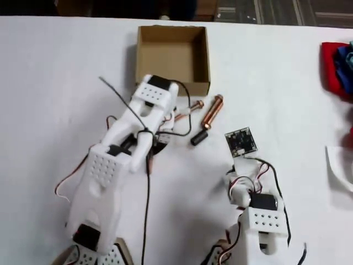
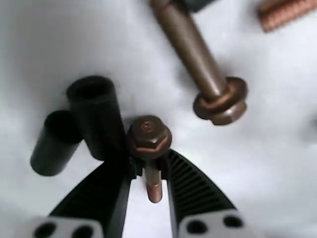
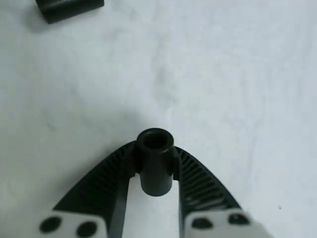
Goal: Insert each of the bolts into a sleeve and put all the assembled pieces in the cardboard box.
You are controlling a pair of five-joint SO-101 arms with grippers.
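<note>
My left gripper [image 2: 148, 166] is shut on a short copper bolt [image 2: 149, 141], whose hex head points away from the fingers. Two black sleeves [image 2: 96, 114] [image 2: 53, 144] lie on the table right beside that head. A longer copper bolt [image 2: 198, 59] with a flanged head lies a little farther off. In the high view the left arm [image 1: 132, 138] stretches toward the open cardboard box [image 1: 172, 84], just short of its front wall. My right gripper [image 3: 154, 159] is shut on a black sleeve [image 3: 155, 163], its bore facing outward. The right arm [image 1: 259, 215] sits low at the right.
A copper bolt [image 1: 211, 110] with a black sleeve [image 1: 199, 137] at its end lies in front of the box, next to a smaller bolt [image 1: 193, 106]. A red cloth [image 1: 336, 61] and a white object [image 1: 339, 168] sit at the table's right edge. Loose cables trail over the left arm.
</note>
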